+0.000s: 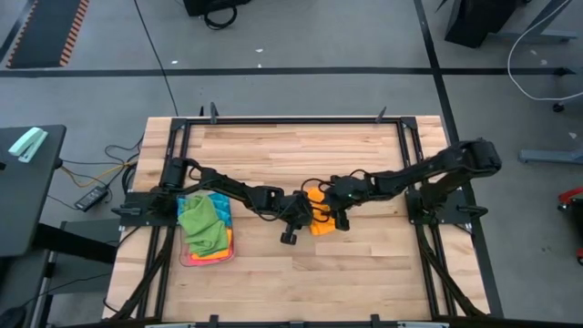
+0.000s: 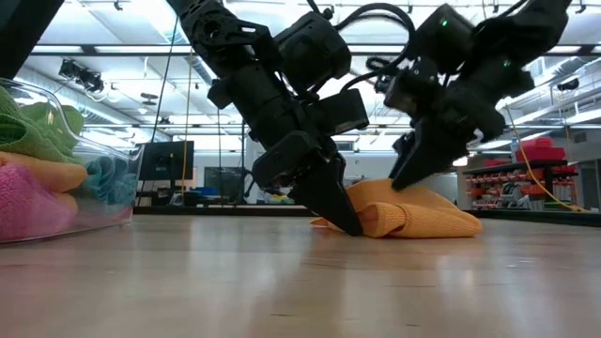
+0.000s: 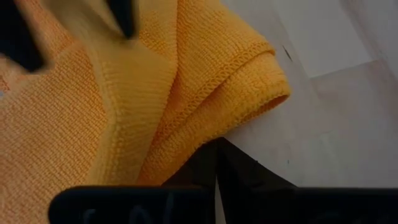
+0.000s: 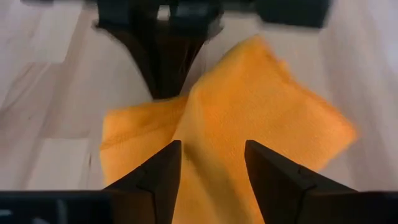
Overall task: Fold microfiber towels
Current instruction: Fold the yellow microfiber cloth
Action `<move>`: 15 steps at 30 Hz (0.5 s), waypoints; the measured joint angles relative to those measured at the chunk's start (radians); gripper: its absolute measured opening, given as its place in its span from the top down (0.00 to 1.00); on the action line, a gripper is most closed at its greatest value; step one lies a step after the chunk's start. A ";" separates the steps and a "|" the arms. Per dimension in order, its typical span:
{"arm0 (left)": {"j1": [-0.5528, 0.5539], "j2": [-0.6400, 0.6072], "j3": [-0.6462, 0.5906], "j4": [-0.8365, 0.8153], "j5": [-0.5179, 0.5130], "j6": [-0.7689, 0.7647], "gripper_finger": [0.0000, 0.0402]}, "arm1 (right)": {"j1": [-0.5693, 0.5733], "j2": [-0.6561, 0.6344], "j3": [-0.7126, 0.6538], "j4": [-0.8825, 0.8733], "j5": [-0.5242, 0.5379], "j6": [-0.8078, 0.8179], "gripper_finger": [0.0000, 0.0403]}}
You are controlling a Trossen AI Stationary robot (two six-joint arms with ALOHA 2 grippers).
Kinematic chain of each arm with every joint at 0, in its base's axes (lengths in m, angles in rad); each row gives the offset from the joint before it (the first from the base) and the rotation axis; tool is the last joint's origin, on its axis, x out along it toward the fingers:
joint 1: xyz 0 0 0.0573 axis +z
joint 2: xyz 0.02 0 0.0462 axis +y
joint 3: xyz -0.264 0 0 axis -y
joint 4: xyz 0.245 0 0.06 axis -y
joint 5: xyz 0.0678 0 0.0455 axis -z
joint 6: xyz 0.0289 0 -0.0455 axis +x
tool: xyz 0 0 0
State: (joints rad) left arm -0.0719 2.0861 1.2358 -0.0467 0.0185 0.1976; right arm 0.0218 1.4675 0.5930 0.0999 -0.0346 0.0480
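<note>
In the high view the two grippers and their wrists cover much of the orange towel (image 1: pixel 318 221), so its full outline is hard to make out there. The clear plastic tray (image 2: pixel 113 211) is cut off at the edge of the low view; inside it are a green towel (image 1: pixel 200 223), a pink one (image 2: pixel 28 202) and a blue one (image 2: pixel 108 178), piled together, and their edges cannot be separated well.

The left arm reaches from the left side toward the middle of the wooden table (image 1: pixel 301 273). The left gripper (image 2: pixel 347 223) points steeply down, its tip at the table surface at the near edge of the orange towel. Its jaws are closed together; the left wrist view shows the towel's folded edge directly at the fingertips, but whether cloth is pinched between them I cannot tell.

The right arm comes from the right side, elbow bent, and the right gripper (image 4: pixel 211 165) leans down over the same towel from the opposite side. Its fingers (image 4: pixel 273 174) stand moderately apart above the cloth and hold nothing.

The orange towel lies near the table's centre, between both grippers. It is folded in layers, with one rounded corner showing in the left wrist view. Its long axis runs roughly from the far side to the near side of the table.
</note>
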 joint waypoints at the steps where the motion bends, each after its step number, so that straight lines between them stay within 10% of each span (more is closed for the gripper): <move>1: 0.000 0.000 0.000 0.000 0.000 0.000 0.96 | -0.005 0.018 0.000 0.007 -0.014 -0.004 0.54; 15: 0.002 0.000 0.001 -0.005 0.001 -0.001 0.95 | -0.004 0.004 0.017 -0.137 -0.033 0.067 0.88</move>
State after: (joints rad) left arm -0.0704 2.0861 1.2364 -0.0517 0.0193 0.1963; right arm 0.0181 1.4716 0.6100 -0.0367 -0.0679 0.1150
